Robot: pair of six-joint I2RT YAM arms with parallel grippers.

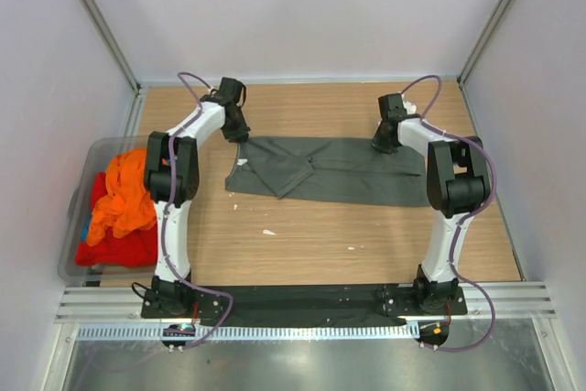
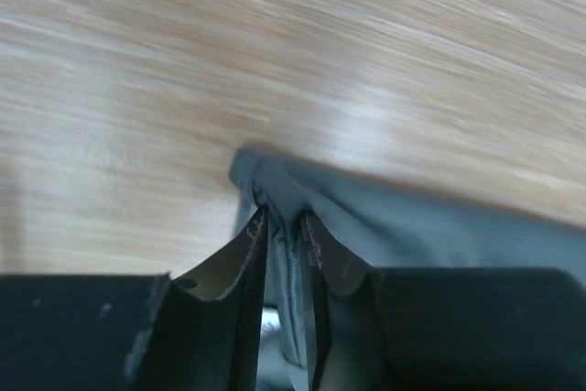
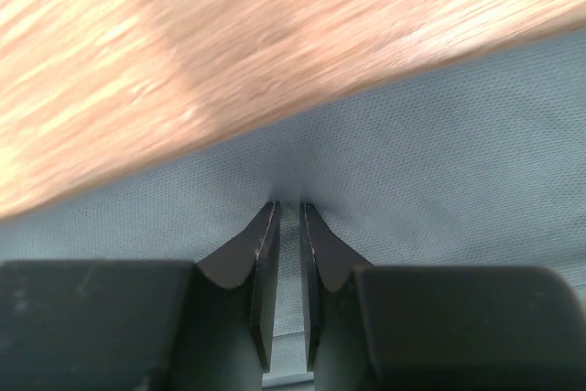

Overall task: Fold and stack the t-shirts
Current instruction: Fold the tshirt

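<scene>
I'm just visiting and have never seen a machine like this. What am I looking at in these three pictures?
Two robot arms stand at a wooden table. The wide picture looks down from above; the two close-ups come from a camera on each wrist. A dark grey-green t-shirt lies partly folded on the table. The left pincer pinches its far edge, cloth showing between its fingers; the right pincer is near that edge too, the cloth lying flat beneath its fingers. At the left, a plastic bin holds an orange shirt and a red shirt.
</scene>
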